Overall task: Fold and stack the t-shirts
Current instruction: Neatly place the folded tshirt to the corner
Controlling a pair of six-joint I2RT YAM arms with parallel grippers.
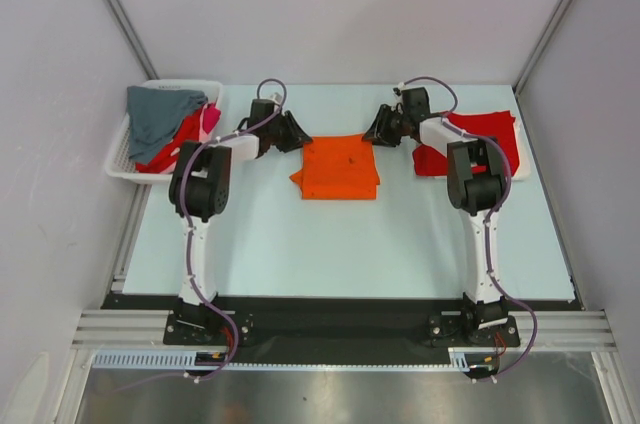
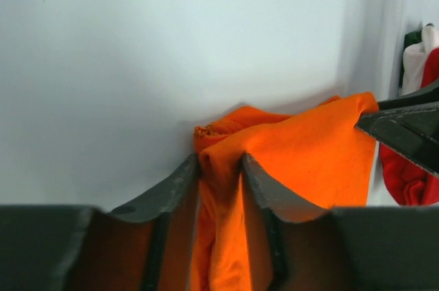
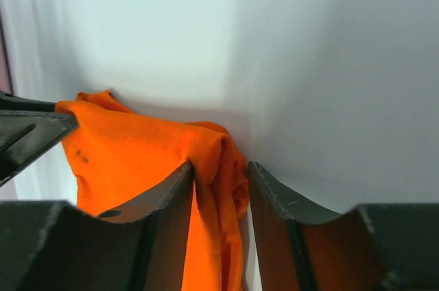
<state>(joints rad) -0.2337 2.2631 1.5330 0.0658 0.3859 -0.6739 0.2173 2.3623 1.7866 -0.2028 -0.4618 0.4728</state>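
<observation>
Orange t-shirt [image 1: 340, 168]: lies mid-counter between the 2 arms, doubled into a rough square, with its far edge between both pincers' fingers.
Left pincer [image 2: 219, 164]: closing on the shirt's far-left corner, with a bunched ridge of cloth between its fingers.
Right pincer [image 3: 219, 167]: closing on the far-right corner in the same way, so the edge stretches between the 2 grips.
Why there: 1 grip per corner keeps that edge straight. I'd judge this sets up a carry onto the red shirt.
Red t-shirt [image 1: 485, 136]: folded flat at the far right, just behind the right arm, and probably the base of the stack.
Basket [image 1: 118, 162]: white mesh at the far-left corner, holding a grey t-shirt [image 1: 160, 109] over a red one [image 1: 178, 144] and a pink one [image 1: 210, 121], which look unfolded.
Counter [image 1: 350, 254]: pale blue, carrying the shirts and the basket.
Progress: early, I'd say, with 1 folded, 1 in hand and 3 waiting.
Risk: an uneven pull between the arms could skew the shirt.
</observation>
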